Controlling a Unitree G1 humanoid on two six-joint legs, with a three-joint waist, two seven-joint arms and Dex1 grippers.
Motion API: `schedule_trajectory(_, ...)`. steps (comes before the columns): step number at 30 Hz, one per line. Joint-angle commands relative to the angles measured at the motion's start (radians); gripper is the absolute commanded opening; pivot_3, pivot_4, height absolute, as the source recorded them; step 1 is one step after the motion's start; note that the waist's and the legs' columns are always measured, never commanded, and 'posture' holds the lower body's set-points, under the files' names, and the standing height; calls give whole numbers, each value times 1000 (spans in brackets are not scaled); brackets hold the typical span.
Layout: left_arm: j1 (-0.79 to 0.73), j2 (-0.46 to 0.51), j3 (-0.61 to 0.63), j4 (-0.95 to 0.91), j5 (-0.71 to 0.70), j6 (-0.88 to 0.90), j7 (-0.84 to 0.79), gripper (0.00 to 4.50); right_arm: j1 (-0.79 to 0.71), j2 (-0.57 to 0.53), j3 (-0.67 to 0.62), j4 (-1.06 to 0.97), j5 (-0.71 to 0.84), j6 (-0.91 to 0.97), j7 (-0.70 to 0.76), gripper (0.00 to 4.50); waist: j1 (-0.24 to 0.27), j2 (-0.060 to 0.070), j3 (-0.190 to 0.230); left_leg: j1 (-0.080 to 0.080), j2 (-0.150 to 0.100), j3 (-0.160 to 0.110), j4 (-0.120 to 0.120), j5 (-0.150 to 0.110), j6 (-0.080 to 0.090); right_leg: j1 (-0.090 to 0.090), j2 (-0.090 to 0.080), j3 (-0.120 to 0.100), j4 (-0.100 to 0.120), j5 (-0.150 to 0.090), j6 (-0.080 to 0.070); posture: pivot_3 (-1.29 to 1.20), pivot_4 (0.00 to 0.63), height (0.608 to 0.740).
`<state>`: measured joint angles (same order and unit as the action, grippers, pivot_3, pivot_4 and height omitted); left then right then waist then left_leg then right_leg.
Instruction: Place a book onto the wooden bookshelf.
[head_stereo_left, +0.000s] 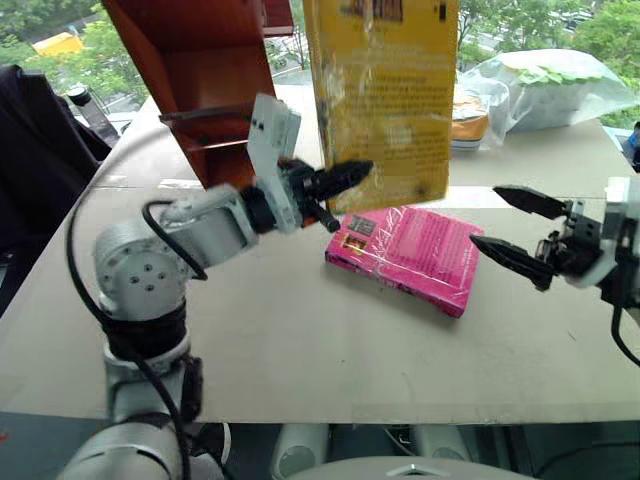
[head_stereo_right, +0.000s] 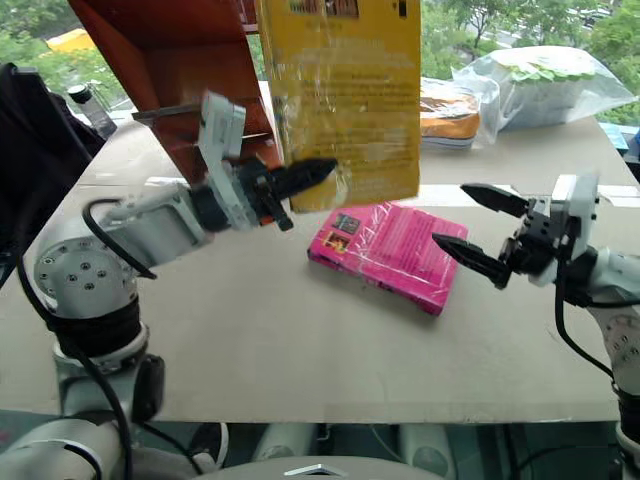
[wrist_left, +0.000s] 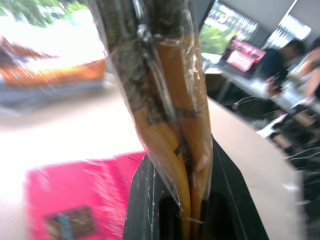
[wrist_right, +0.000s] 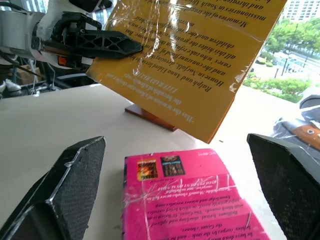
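The book (head_stereo_left: 385, 95), yellow-orange and wrapped in glossy plastic, hangs upright above the table. My left gripper (head_stereo_left: 345, 178) is shut on its lower left corner; in the left wrist view the wrapped edge (wrist_left: 172, 120) stands pinched between the two black fingers. The wooden bookshelf (head_stereo_left: 205, 70), reddish-brown, rises at the back left, just left of the raised book. My right gripper (head_stereo_left: 515, 225) hovers open to the right of a magenta-pink book (head_stereo_left: 405, 255) lying flat on the table, with nothing between its fingers (wrist_right: 60, 195).
The beige table (head_stereo_left: 300, 340) has free room in front. At the back right lie a clear plastic bag with green contents (head_stereo_left: 545, 85) and an orange packet (head_stereo_left: 468, 120). A dark bottle (head_stereo_left: 90, 110) stands at the far left. People sit in the background (wrist_left: 280, 65).
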<state>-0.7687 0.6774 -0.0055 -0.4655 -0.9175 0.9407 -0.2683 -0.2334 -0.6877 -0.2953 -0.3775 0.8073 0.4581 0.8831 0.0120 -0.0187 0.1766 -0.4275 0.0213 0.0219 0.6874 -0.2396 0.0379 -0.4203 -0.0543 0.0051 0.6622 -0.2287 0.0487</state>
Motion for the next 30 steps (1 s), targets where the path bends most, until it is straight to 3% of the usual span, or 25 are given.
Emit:
schedule_trajectory(1,-96,170,-241,44,520,-351,-126,25,-117,42,31,39,-23,-20,-57,4500,0,0,0,0,0,1,-1,0,0,0,1,0,-1,0,0,0,150,693)
schedule_trajectory(4,-179,289,-371,175,874,-574,-147,25,-211,85,57,71,-17,24,-124,4500,1,1,1,-2,1,2,-3,0,0,-3,2,0,-1,0,0,0,150,693)
schedule_trajectory(10,-267,403,-403,372,1287,-830,-148,25,-317,106,80,73,32,144,-196,4500,4,0,1,-10,1,2,-3,0,0,-9,1,-2,-1,2,5,0,150,693)
schedule_trajectory(16,-249,425,-336,446,1416,-892,-185,25,-376,104,106,60,64,219,-191,4500,2,0,1,-23,1,2,0,0,0,-21,1,-3,2,2,6,0,150,693)
schedule_trajectory(30,-231,376,-281,531,1543,-776,-381,25,-333,124,104,41,38,199,-193,4500,1,0,1,-24,1,1,2,0,0,-22,1,-4,5,2,6,0,150,693)
